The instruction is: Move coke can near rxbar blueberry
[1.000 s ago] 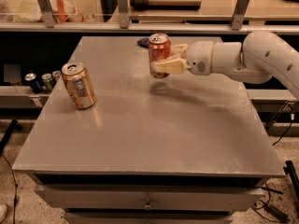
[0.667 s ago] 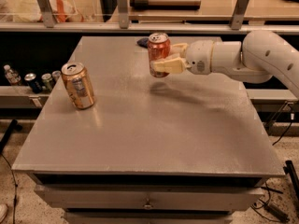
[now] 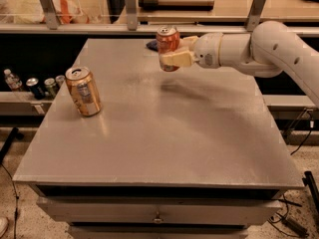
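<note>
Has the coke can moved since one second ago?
Yes. The end effector, at the far side, holds the coke can higher and nearer the rxbar blueberry; the gold can stayed.

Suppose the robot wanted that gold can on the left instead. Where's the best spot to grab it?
Probably around the middle of its round side, coming level from the right. The gold can stands upright, so its wall offers two opposite faces. The end effector, over the table's back, holds the coke can that way.
</note>
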Controlling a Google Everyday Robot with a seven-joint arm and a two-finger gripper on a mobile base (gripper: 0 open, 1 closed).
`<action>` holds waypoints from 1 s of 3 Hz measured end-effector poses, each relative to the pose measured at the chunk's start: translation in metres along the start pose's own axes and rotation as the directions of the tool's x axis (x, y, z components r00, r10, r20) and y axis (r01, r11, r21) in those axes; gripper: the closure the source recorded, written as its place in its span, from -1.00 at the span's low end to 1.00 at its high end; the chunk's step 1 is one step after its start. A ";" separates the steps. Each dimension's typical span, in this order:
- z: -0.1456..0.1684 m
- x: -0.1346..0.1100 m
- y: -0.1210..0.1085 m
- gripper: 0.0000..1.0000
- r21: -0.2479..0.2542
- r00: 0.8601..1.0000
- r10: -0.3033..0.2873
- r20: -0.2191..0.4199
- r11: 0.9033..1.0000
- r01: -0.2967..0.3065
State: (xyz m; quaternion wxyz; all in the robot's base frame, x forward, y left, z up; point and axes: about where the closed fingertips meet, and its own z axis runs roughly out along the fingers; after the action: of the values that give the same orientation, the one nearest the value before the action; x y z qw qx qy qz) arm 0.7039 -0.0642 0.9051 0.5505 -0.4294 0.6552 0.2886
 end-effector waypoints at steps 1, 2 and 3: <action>0.010 0.006 -0.028 1.00 0.039 1.000 0.011 0.006 0.999 -0.011; 0.017 0.010 -0.055 1.00 0.086 1.000 0.015 0.015 0.996 -0.017; 0.019 0.014 -0.075 1.00 0.127 1.000 0.015 0.008 0.992 -0.016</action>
State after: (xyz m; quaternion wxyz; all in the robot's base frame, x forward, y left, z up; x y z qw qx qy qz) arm 0.7788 -0.0860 0.8946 0.5767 -0.3875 0.6737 0.2518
